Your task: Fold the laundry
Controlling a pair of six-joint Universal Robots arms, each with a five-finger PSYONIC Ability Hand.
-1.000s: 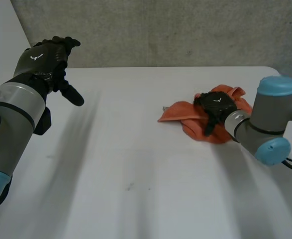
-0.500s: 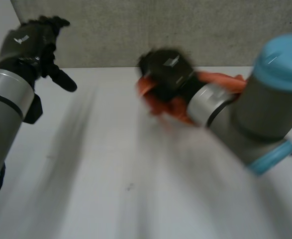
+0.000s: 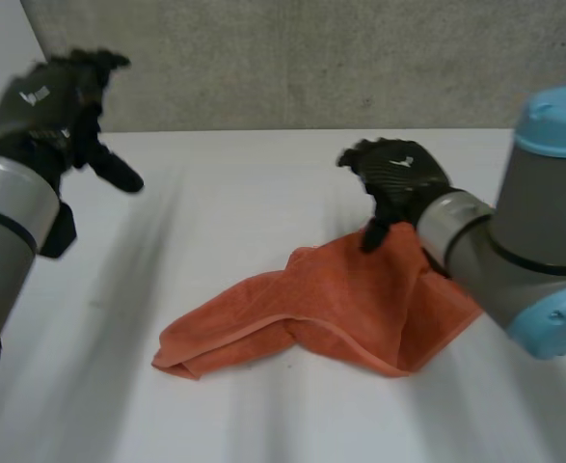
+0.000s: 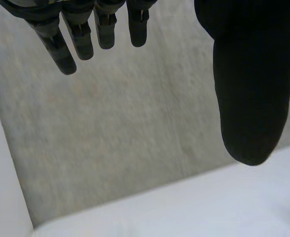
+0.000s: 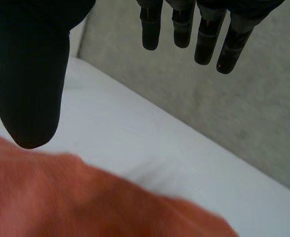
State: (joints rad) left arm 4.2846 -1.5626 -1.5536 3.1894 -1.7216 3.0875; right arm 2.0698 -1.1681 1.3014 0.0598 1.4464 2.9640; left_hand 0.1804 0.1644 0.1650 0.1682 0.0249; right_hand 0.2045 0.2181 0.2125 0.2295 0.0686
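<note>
An orange towel (image 3: 331,309) lies spread and rumpled across the middle of the white table (image 3: 215,203), one end reaching toward the front left. My right hand (image 3: 398,178) hovers just above the towel's far right edge, open, its thumb (image 5: 28,94) over the cloth (image 5: 85,202) and its fingers (image 5: 184,27) straight, holding nothing. Raised over the table's far left corner, my left hand (image 3: 56,101) is open too, fingers (image 4: 85,34) and thumb (image 4: 248,94) spread in front of the wall.
A grey wall (image 3: 311,58) runs behind the table's far edge. My right arm (image 3: 524,260) stretches over the towel's right side. Bare tabletop lies to the left of the towel and along the front edge.
The right hand swept the bunched towel up and leftward, then let it go; the towel now lies spread toward the front left. The left hand rose a little.
</note>
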